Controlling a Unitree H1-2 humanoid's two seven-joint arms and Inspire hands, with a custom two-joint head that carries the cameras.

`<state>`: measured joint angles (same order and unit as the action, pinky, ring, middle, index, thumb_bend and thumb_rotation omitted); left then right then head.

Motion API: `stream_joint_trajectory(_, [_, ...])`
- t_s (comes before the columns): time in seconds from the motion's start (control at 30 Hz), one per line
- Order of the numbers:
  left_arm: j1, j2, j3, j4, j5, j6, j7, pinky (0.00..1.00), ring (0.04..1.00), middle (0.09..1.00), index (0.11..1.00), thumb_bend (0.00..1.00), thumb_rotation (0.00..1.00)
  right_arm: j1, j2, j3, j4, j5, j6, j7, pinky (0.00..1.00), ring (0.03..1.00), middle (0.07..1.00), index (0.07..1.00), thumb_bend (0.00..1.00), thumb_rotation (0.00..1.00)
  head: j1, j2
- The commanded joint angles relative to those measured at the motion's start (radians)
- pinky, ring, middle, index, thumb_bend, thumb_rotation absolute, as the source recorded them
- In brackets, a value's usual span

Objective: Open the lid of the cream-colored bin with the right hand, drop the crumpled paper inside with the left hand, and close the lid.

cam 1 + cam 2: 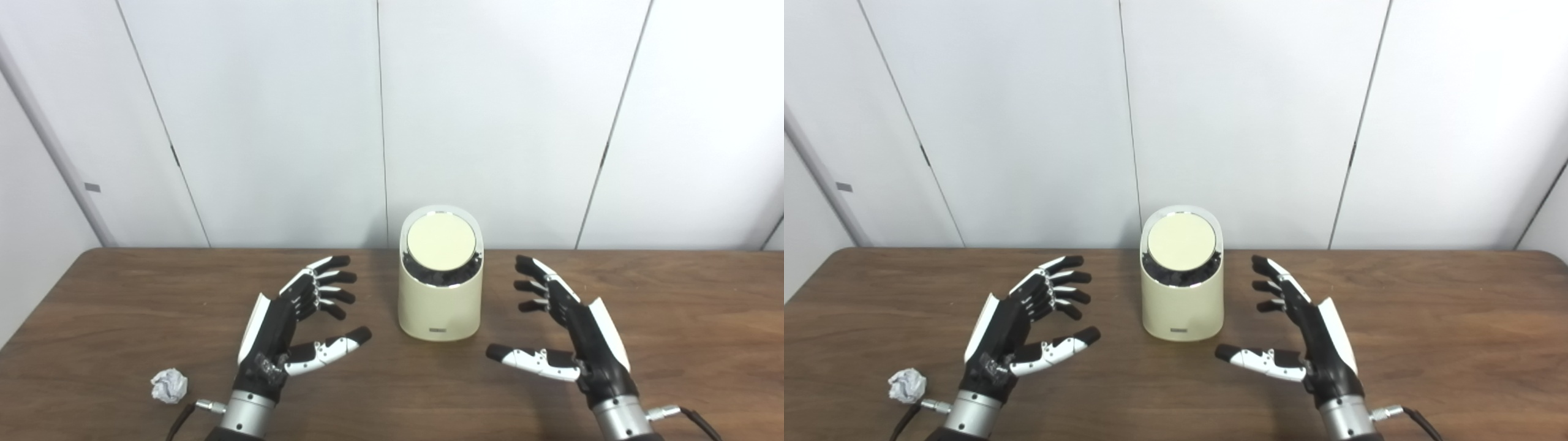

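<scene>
Black-tipped fingers point(327, 278) of the left hand point(288, 324) and those of the right hand point(566, 327) are spread apart and hold nothing, thumbs turned inward — the two hands flank one cream-colored bin point(439, 275), neither touching it. The bin is a smooth, rounded cylinder with a slanted top, its round lid point(440, 240) closed within a dark ring; a small label low on its front is too small to read. One crumpled paper point(169, 385) — a white, creased ball — lies on the wood-grain table point(704, 318) just beside the left wrist, well apart from the bin.
</scene>
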<state>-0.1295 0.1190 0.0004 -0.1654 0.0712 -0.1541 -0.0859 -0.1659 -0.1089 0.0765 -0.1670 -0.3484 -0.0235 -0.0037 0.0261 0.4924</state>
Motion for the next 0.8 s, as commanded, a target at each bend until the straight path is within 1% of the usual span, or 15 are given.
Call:
stream_joint_trajectory(0.0, [-0.035, 0.011, 0.009, -0.015, -0.003, -0.011, 0.007, 0.52, 0.625, 0.727, 0.803, 0.69, 0.08, -0.07, 0.002, 0.001, -0.019, -0.028, 0.011, -0.01, 0.7, 0.813, 0.883, 0.89, 0.75, 0.36, -0.008, -0.003])
stream_joint_trajectory(0.07, [-0.033, 0.016, 0.012, -0.013, 0.001, -0.012, 0.008, 0.52, 0.625, 0.727, 0.805, 0.7, 0.08, -0.097, 0.004, 0.002, -0.023, -0.042, 0.045, -0.005, 0.72, 0.838, 0.903, 0.909, 0.76, 0.36, -0.013, -0.005])
stream_joint_trajectory(0.1, [-0.032, 0.018, 0.014, -0.011, 0.0, -0.015, 0.008, 0.53, 0.625, 0.728, 0.805, 0.7, 0.09, -0.119, 0.004, 0.004, -0.025, -0.054, 0.075, 0.002, 0.73, 0.845, 0.908, 0.914, 0.76, 0.36, -0.018, -0.007])
stream_joint_trajectory(0.13, [-0.031, 0.019, 0.015, -0.009, -0.004, -0.015, 0.006, 0.52, 0.622, 0.725, 0.803, 0.69, 0.08, -0.14, 0.003, 0.005, -0.026, -0.064, 0.105, 0.008, 0.75, 0.871, 0.92, 0.927, 0.77, 0.37, -0.022, -0.009])
stream_joint_trajectory(0.2, [-0.03, 0.021, 0.015, -0.004, -0.011, -0.016, 0.004, 0.52, 0.623, 0.725, 0.801, 0.69, 0.07, -0.174, -0.002, 0.007, -0.019, -0.08, 0.141, 0.012, 0.77, 0.89, 0.931, 0.937, 0.79, 0.37, -0.024, -0.013])
stream_joint_trajectory(0.27, [-0.03, 0.022, 0.014, 0.002, -0.013, -0.017, 0.002, 0.53, 0.632, 0.732, 0.805, 0.68, 0.06, -0.219, -0.008, 0.005, -0.004, -0.09, 0.178, 0.016, 0.76, 0.891, 0.943, 0.951, 0.8, 0.37, -0.027, -0.019])
stream_joint_trajectory(0.33, [-0.031, 0.022, 0.012, 0.009, -0.014, -0.022, 0.002, 0.54, 0.635, 0.734, 0.807, 0.68, 0.06, -0.253, -0.011, 0.002, 0.009, -0.096, 0.214, 0.019, 0.76, 0.907, 0.962, 0.958, 0.82, 0.37, -0.026, -0.021])
stream_joint_trajectory(0.4, [-0.034, 0.02, 0.01, 0.012, -0.015, -0.023, 0.002, 0.54, 0.636, 0.737, 0.808, 0.68, 0.06, -0.286, -0.02, 0.005, 0.025, -0.105, 0.23, 0.018, 0.77, 0.91, 0.968, 0.956, 0.84, 0.39, -0.025, -0.023])
stream_joint_trajectory(0.53, [-0.038, 0.014, 0.002, 0.012, -0.009, -0.026, 0.003, 0.53, 0.633, 0.739, 0.811, 0.67, 0.04, -0.344, -0.039, 0.008, 0.059, -0.101, 0.223, 0.023, 0.79, 0.921, 0.95, 0.956, 0.82, 0.38, -0.027, -0.027])
stream_joint_trajectory(0.67, [-0.041, 0.009, -0.002, 0.012, -0.002, -0.03, 0.008, 0.53, 0.628, 0.733, 0.81, 0.69, 0.06, -0.397, -0.052, 0.017, 0.092, -0.107, 0.234, 0.031, 0.74, 0.902, 0.964, 0.96, 0.81, 0.34, -0.027, -0.028])
stream_joint_trajectory(0.77, [-0.043, 0.008, -0.004, 0.013, 0.001, -0.032, 0.009, 0.53, 0.629, 0.734, 0.81, 0.69, 0.06, -0.44, -0.058, 0.025, 0.121, -0.117, 0.251, 0.032, 0.69, 0.879, 0.957, 0.952, 0.81, 0.34, -0.028, -0.029])
